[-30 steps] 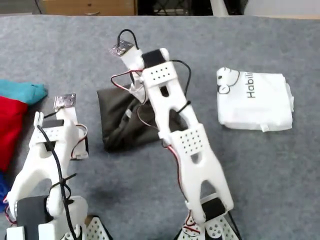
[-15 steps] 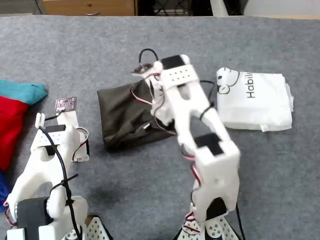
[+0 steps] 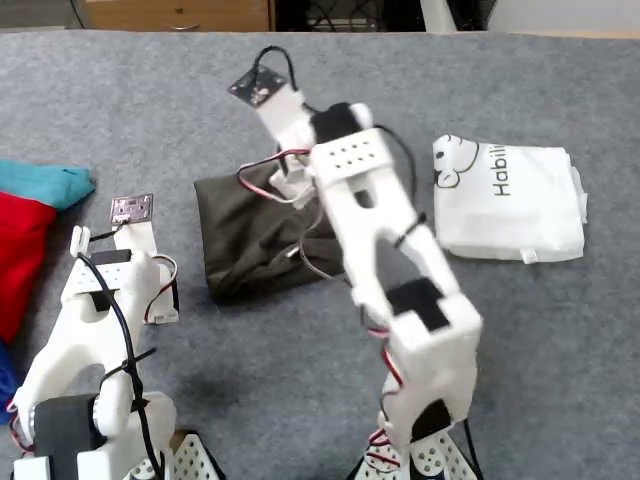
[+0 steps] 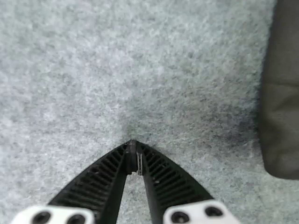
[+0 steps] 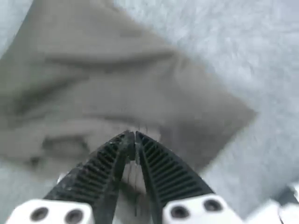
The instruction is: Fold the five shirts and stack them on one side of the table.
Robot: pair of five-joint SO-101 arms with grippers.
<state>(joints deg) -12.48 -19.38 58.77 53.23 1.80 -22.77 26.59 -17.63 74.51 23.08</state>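
Note:
A dark brown shirt (image 3: 245, 235) lies folded and rumpled in the middle of the grey table. My right arm (image 3: 350, 175) stretches over its far right corner. In the right wrist view my right gripper (image 5: 134, 136) is shut just above the brown shirt (image 5: 117, 74), with no cloth seen between its fingers. A folded white shirt (image 3: 510, 200) lies at the right. Red (image 3: 20, 260), teal (image 3: 45, 183) and blue (image 3: 5, 375) shirts sit at the left edge. My left gripper (image 4: 133, 145) is shut over bare table, left of the brown shirt (image 4: 280, 93).
The grey felt table (image 3: 150, 100) has open room at the back and at the front right. A wooden cabinet (image 3: 175, 14) stands beyond the far edge. My left arm (image 3: 100, 300) sits at the front left, between the coloured shirts and the brown one.
The right arm swung right across the brown shirt, then back left and farther away. The shirt now lies flatter than a second ago. The left arm barely moved.

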